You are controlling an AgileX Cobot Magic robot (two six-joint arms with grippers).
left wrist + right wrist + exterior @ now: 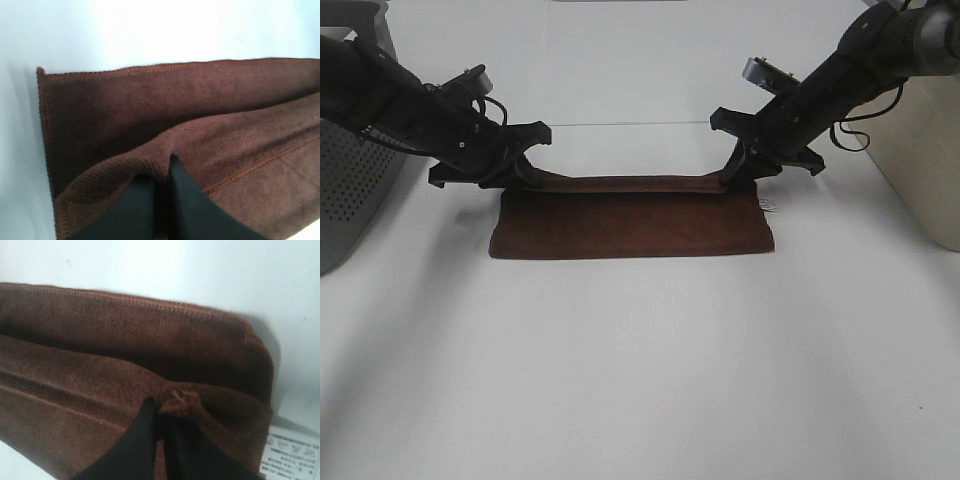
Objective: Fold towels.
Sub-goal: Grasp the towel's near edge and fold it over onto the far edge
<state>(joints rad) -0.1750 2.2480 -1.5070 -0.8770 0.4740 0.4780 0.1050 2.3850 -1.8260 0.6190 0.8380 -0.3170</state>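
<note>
A dark reddish-brown towel [632,222] lies on the white table, its far edge lifted and stretched between both grippers. My left gripper [533,175] is shut on the towel's far left corner; in the left wrist view the black fingers [187,200] pinch a ridge of the cloth [150,110]. On the right, my right gripper [728,178] is shut on the far right corner, and the right wrist view shows its fingers [145,440] bunching the towel [125,330]. A white tag [294,451] sticks out at the right corner [767,206].
A grey perforated basket [350,190] stands at the left edge of the table. A beige container [925,150] stands at the right edge. White tabletop [640,370] stretches in front of the towel.
</note>
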